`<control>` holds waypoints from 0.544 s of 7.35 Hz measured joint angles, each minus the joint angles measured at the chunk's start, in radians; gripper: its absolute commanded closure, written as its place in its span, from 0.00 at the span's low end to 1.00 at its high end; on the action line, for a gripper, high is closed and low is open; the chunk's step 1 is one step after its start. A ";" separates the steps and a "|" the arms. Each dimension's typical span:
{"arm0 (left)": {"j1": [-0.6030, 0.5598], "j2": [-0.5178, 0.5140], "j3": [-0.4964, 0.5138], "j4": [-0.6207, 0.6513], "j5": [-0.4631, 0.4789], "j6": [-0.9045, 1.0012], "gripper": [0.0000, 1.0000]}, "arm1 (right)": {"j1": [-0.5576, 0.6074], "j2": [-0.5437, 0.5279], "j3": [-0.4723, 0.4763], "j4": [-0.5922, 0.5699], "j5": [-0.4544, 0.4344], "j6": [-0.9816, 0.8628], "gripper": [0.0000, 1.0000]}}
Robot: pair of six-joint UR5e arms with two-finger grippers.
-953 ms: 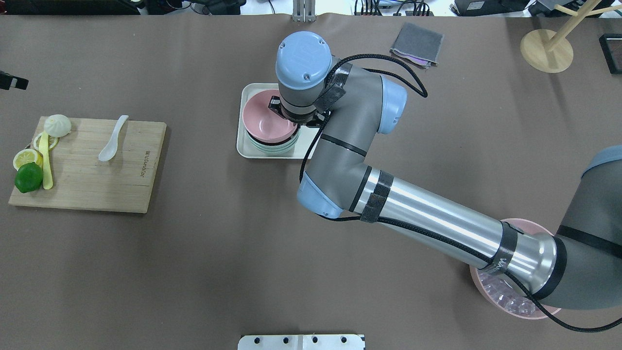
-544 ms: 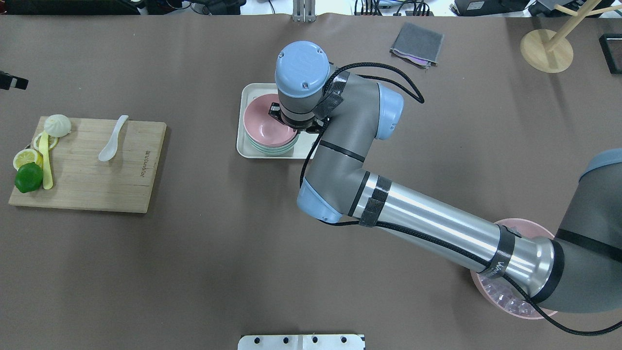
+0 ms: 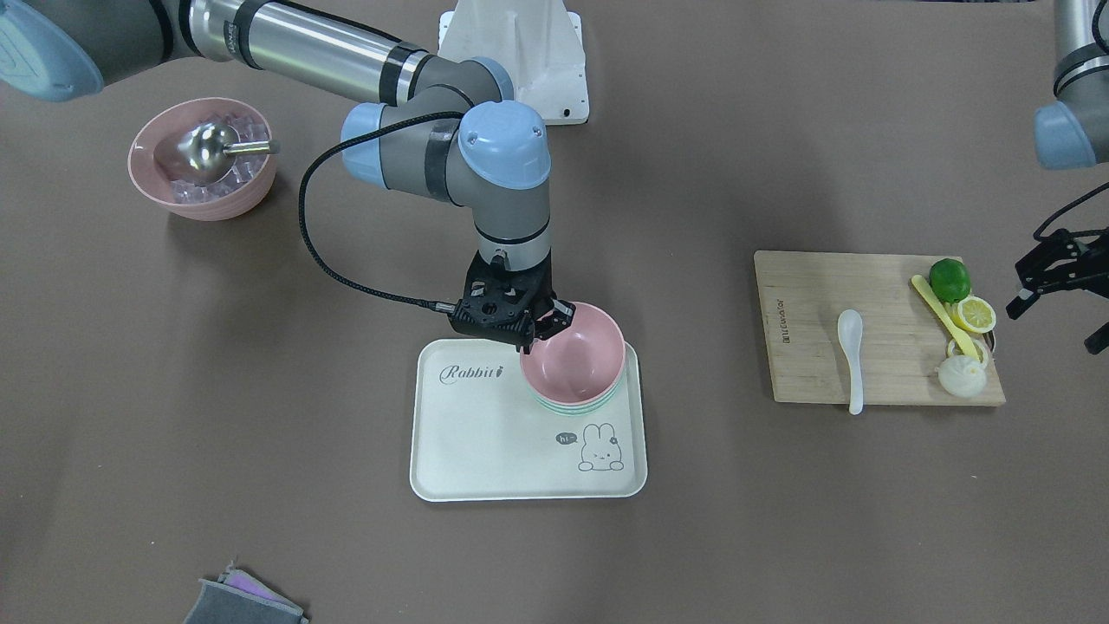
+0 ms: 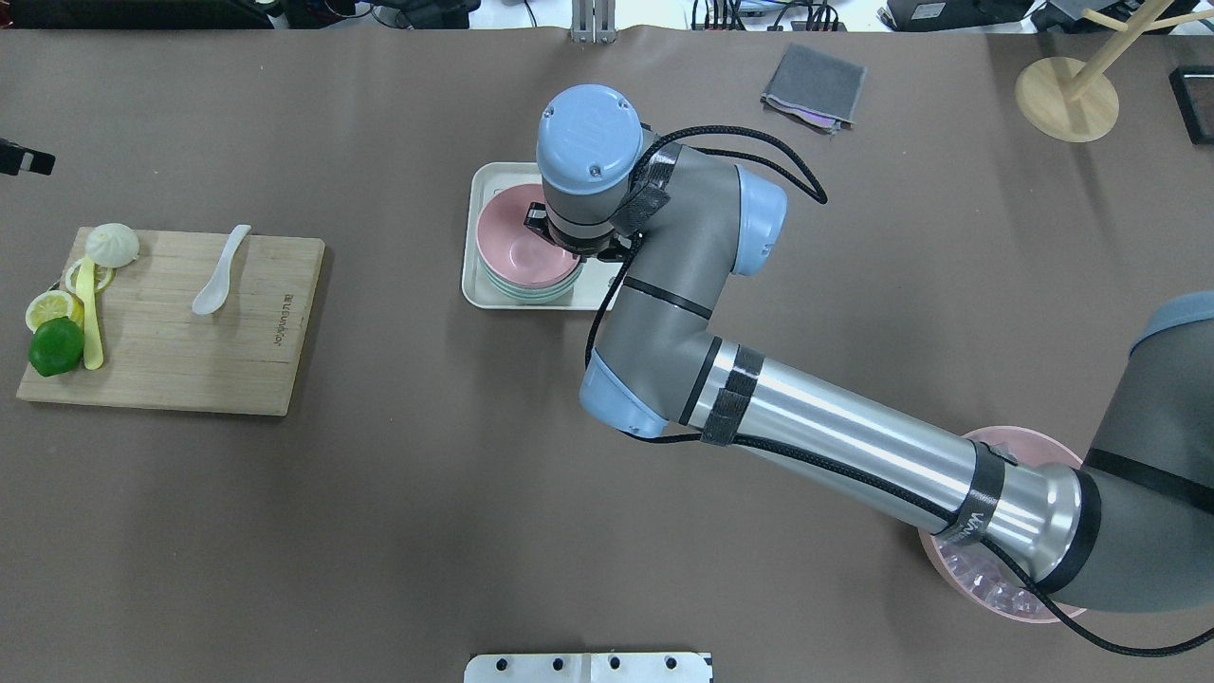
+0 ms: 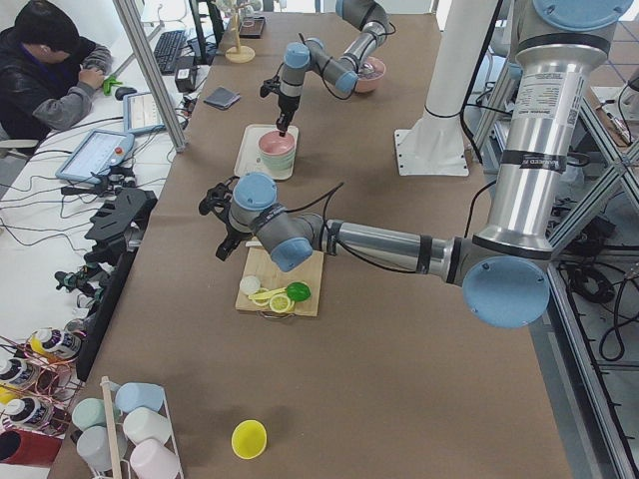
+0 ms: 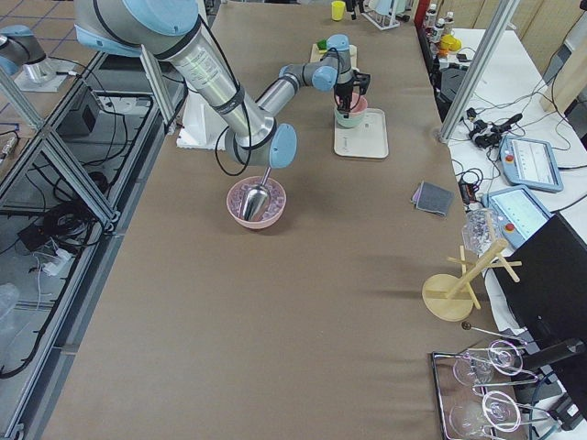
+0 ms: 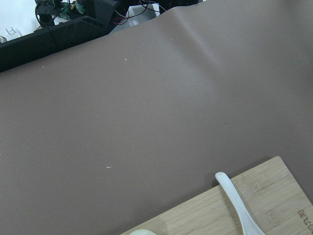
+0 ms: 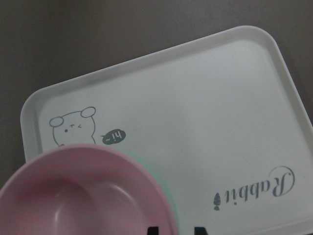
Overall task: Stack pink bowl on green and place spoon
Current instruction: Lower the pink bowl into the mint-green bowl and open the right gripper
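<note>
The pink bowl (image 4: 517, 242) sits nested in the green bowl (image 4: 531, 290) on the white rabbit tray (image 4: 474, 280). It also shows in the front view (image 3: 576, 355) and the right wrist view (image 8: 83, 196). My right gripper (image 3: 543, 328) straddles the pink bowl's rim on the robot's side, one finger inside and one outside, jaws apart. The white spoon (image 4: 218, 275) lies on the wooden cutting board (image 4: 237, 360), and its handle shows in the left wrist view (image 7: 239, 205). My left gripper (image 3: 1050, 299) hovers open and empty beyond the board's outer end.
The board also holds a lime (image 4: 55, 346), lemon slices (image 4: 49, 305), a bun (image 4: 112, 244) and a yellow utensil (image 4: 90, 323). A pink bowl of ice with a metal scoop (image 3: 204, 160) stands under my right arm. A grey cloth (image 4: 814, 85) and a wooden stand (image 4: 1067, 95) are at the far right.
My right gripper has lowered the pink bowl from a tilted hold until it sits level in the green bowl. The left arm has not moved.
</note>
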 measured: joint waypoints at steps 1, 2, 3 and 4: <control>0.000 0.000 0.000 0.000 0.001 0.000 0.02 | 0.009 0.000 0.007 0.000 0.007 -0.015 0.00; 0.002 0.000 0.003 0.003 0.002 -0.002 0.02 | 0.027 -0.005 0.018 -0.002 0.031 -0.026 0.00; 0.010 -0.004 0.012 0.007 0.006 -0.018 0.02 | 0.054 -0.027 0.038 -0.006 0.073 -0.047 0.00; 0.036 -0.011 0.027 0.007 0.024 -0.056 0.02 | 0.087 -0.078 0.080 -0.010 0.108 -0.096 0.00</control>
